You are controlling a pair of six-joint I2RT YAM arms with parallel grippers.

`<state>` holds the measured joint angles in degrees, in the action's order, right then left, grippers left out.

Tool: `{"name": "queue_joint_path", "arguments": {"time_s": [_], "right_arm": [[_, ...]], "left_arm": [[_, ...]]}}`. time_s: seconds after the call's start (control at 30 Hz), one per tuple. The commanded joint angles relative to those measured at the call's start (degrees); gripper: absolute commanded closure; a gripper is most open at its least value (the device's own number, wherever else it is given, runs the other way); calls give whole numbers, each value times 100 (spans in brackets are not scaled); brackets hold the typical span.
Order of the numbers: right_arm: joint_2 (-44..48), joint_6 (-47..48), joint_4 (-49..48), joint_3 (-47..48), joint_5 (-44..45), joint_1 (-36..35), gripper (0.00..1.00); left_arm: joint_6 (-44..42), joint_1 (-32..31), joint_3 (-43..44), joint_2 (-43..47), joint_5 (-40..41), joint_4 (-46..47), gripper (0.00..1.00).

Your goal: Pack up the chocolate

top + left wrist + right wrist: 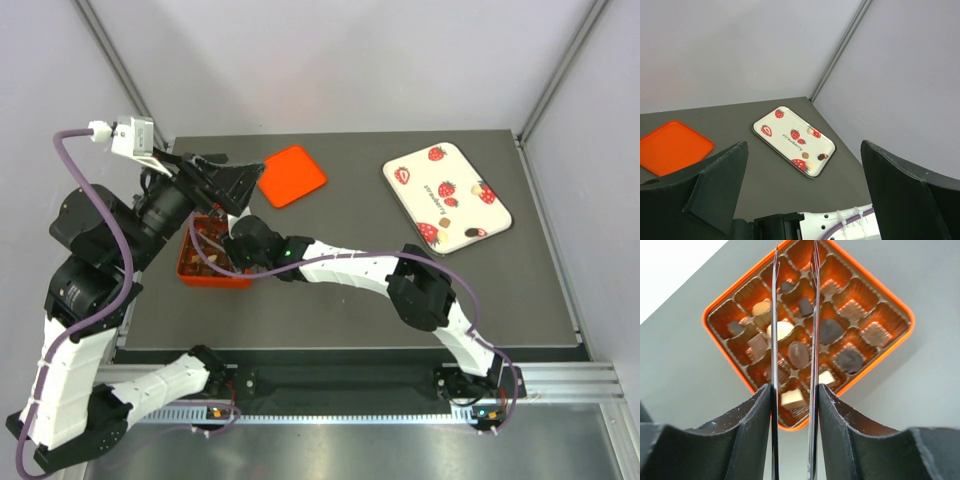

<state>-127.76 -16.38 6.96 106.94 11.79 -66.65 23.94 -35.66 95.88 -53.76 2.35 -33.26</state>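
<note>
The orange-red box (pixel 890 305) holds several chocolates in its square cells, among them a dark oval (pixel 799 354), a cream round (pixel 782 330) and a cream square (pixel 792 398). My right gripper (pixel 795 260) hangs just above the box (pixel 195 272), its thin blades slightly open with nothing pinched between them. More chocolate lies on the strawberry tray (pixel 420 165): a few small pieces such as one cream (pixel 449 187) and one dark (pixel 478 231). The left gripper (pixel 805 190) is wide open and empty, raised above the box's far side (pixel 225 180).
The flat orange lid (pixel 291 175) lies behind the box, also seen at the left of the left wrist view as the lid (pixel 672 147). The strawberry tray (pixel 785 131) sits at the far right of the dark mat (pixel 350 320). White walls enclose the table.
</note>
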Motion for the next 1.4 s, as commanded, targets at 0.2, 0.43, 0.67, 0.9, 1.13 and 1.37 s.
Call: {"name": "queue_joint_path", "arguments": {"time_s": [0.2,0.43,0.67,0.9,1.13,1.37], "right_arm": [[1514,461,-889,-997,736,64,62],[3221,180,-1021,-3282,1167,653,63],[5128,-260,-214,-5050,1334,2048,63],[6175,-392,1772,-5341,1432,3552,61],[6615,-515,2661,-5631,1019,4818,60],[6695,-515,2898,-5816,693,5890,60]], "left_arm": [[14,15,72,-126,72,83,1],[14,15,-42,-372,55,65,1],[102,24,-446,-627,-33,301,1],[154,24,-1026,-882,-59,416,1],[330,24,-1800,-882,-129,592,1],[356,103,-2248,-865,-209,601,1]]}}
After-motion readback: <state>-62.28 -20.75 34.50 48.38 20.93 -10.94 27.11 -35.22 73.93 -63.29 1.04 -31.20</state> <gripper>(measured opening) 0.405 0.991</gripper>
